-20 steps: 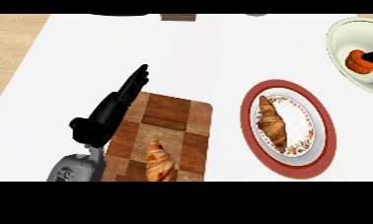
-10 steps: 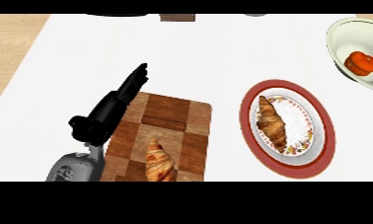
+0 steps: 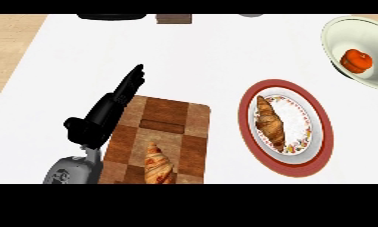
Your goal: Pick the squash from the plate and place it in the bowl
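Squash (image 3: 358, 60) already in bowl (image 3: 334, 36), well right of straight, released fingers of left hand (image 3: 103, 116); right hand unseen; risk: grabbing plate (image 3: 319, 141) croissant (image 3: 271, 121) by mistake instead.

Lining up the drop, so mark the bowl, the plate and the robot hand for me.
bowl (image 3: 334, 35), head view, on its left rim.
plate (image 3: 319, 121), head view, on its red right rim.
left robot hand (image 3: 103, 113), head view, on the back of the hand.

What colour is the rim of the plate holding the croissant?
Dark red rim on the plate, with a white patterned centre under the croissant; the head view shows it.
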Motion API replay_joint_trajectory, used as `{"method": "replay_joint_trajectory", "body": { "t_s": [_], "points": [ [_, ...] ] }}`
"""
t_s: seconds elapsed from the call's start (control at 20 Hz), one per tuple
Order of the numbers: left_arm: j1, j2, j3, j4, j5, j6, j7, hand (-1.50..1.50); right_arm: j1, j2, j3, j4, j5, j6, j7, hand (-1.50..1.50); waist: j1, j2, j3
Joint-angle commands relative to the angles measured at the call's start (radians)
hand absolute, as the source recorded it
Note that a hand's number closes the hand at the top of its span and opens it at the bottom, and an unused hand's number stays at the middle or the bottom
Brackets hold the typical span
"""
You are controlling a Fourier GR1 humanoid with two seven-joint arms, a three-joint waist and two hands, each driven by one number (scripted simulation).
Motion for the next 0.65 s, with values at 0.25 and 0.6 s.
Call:
{"method": "replay_joint_trajectory", "body": {
  "t_s": [0.25, 0.6],
  "points": [
    [0.037, -0.029, -0.037, -0.021, -0.042, 0.028, 0.014, 0.0, 0.292, -0.012, -0.195, -0.133, -0.261, 0.089, -0.256, -1.5, -0.03, -0.011, -0.002],
    [0.01, 0.027, 0.059, -0.023, 0.045, -0.036, 0.036, 0.0, 0.504, -0.021, -0.218, -0.272, -0.387, 0.316, -0.254, -1.5, -0.027, -0.011, -0.004]
  ]
}}
